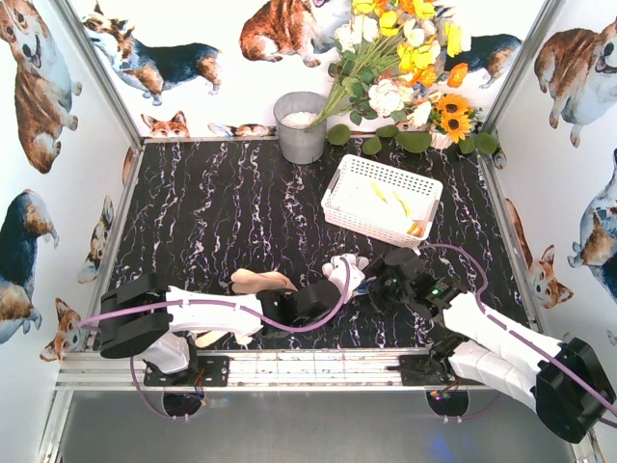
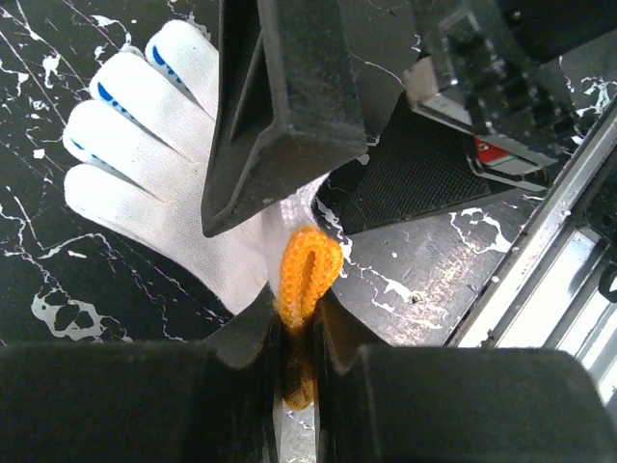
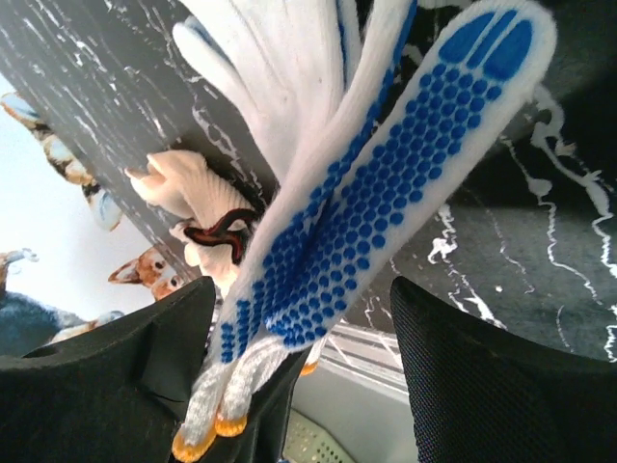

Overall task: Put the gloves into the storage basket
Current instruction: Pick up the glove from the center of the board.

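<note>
A white knit glove point(image 1: 344, 271) with blue grip dots is held up above the dark marbled table between my two grippers. My left gripper point(image 2: 299, 328) is shut on its orange cuff point(image 2: 307, 265), and the glove's fingers point(image 2: 145, 164) spread away to the left. My right gripper point(image 3: 304, 289) is open, its jaws standing wide on either side of the dotted glove point(image 3: 405, 174) without pinching it. A second, cream glove point(image 1: 260, 281) lies just left of the left gripper point(image 1: 323, 294). The white slotted storage basket point(image 1: 386, 172) sits behind the right gripper point(image 1: 378, 280) and holds gloves with yellow patches.
A grey metal bucket point(image 1: 301, 127) stands at the back, left of a bunch of flowers point(image 1: 405, 58). An aluminium rail point(image 1: 289, 367) runs along the near table edge. Walls printed with dogs close in the sides.
</note>
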You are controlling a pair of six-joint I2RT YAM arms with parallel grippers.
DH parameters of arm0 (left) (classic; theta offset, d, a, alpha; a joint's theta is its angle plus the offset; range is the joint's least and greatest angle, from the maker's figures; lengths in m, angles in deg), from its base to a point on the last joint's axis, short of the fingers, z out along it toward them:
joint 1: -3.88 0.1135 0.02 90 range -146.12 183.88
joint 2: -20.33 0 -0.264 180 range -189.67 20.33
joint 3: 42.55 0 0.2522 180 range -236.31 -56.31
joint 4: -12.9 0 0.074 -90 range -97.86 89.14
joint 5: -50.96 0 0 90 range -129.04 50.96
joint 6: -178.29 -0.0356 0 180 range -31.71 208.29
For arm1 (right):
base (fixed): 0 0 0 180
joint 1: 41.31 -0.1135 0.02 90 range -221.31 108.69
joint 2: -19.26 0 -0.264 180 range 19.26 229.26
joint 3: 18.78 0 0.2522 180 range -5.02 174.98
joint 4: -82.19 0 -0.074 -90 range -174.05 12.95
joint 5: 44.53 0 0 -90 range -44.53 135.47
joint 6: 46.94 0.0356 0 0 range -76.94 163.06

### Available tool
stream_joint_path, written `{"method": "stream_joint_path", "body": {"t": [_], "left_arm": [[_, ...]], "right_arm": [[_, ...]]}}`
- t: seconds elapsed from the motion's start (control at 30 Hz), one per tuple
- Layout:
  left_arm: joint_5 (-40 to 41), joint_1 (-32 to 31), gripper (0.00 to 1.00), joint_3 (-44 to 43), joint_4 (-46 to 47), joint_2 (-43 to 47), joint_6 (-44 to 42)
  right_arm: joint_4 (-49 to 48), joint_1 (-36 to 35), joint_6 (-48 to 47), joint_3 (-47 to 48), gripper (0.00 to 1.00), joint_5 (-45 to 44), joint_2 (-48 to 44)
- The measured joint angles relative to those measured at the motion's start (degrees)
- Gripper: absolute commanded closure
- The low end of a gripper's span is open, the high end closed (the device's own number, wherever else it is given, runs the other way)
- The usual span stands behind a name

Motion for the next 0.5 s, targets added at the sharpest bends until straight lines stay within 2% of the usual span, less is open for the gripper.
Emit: {"method": "stream_joint_path", "body": {"t": [0.27,0.4,0.5], "left_arm": [[-2.7,0.0,1.0,0.0,-0.5,0.4,0.5],[-3.9,0.0,1.0,0.0,-0.3,1.0,0.7],[-4.6,0.1,1.0,0.1,-0.3,1.0,0.9]], "right_arm": [[-0.8,0.0,-1.9,-0.3,0.29,-2.9,3.4],[-1.9,0.0,-3.3,0.0,0.35,-3.1,6.7],[-1.7,0.0,-4.8,0.9,0.44,-2.9,8.6]]}}
